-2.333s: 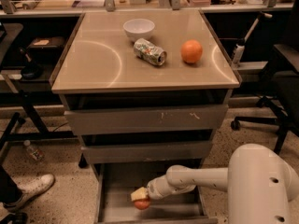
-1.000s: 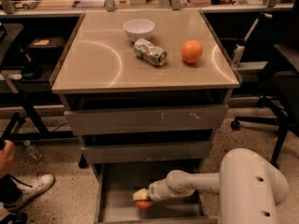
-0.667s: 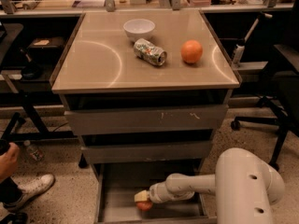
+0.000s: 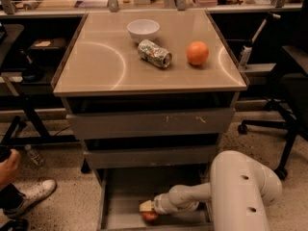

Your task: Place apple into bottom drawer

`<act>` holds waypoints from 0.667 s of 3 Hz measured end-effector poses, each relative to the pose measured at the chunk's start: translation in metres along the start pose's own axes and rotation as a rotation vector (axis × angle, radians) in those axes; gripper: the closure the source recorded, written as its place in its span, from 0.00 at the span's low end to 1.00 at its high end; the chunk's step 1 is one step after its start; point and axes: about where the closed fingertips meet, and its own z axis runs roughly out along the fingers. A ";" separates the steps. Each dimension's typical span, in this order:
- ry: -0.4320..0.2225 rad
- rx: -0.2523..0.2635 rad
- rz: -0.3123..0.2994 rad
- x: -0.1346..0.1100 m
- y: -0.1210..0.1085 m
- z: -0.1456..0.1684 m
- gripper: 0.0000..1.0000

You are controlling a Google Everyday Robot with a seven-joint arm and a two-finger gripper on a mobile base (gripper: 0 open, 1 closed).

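Bottom centre, your claw (image 4: 147, 207) has lowered the small red apple (image 4: 150, 217) to the floor of the grey metal bottom drawer (image 4: 127, 184); I cannot tell whether it has let go.

On the tabletop (image 4: 96, 66) the bowl (image 4: 143, 30) sits at the back, the can (image 4: 154, 53) just before it, and the orange (image 4: 198, 53) to the can's right. Beneath are two upper drawers (image 4: 149, 124), then the bottom drawer (image 4: 120, 196), standing out — in it the apple (image 4: 150, 217) lies near the front, with the tool (image 4: 147, 207) just above it, reaching in from the right.
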 end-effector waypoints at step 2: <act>-0.012 0.025 0.017 0.014 -0.005 0.005 0.81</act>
